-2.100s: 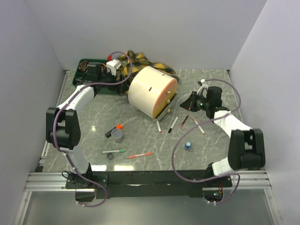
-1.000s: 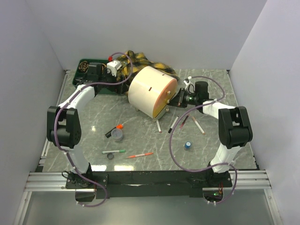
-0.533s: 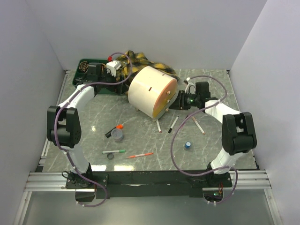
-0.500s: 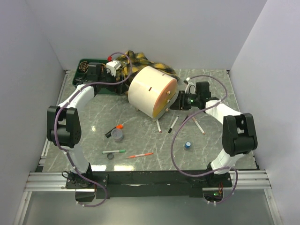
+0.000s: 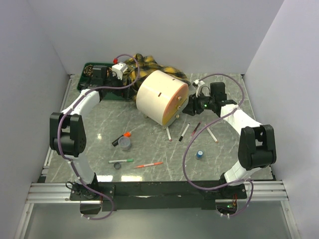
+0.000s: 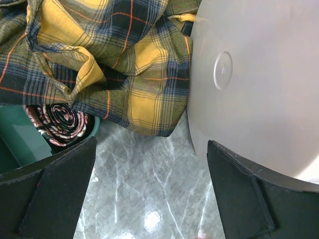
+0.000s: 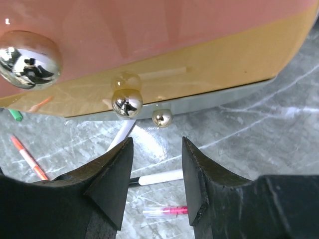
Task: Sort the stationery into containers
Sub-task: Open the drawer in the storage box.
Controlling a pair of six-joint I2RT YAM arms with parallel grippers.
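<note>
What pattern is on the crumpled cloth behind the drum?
The cloth is yellow-and-dark plaid with thin orange lines; clearest in the left wrist view.

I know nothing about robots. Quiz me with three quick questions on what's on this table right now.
1. True or false: the left gripper holds a pen.
2. The right gripper points at which? A cream drum; B green tray; C plaid cloth.
3. Fill in: the black highlighter has an ___ cap.
Key: 1 false, its jaws stand open and empty; 2 A; 3 orange.
</note>
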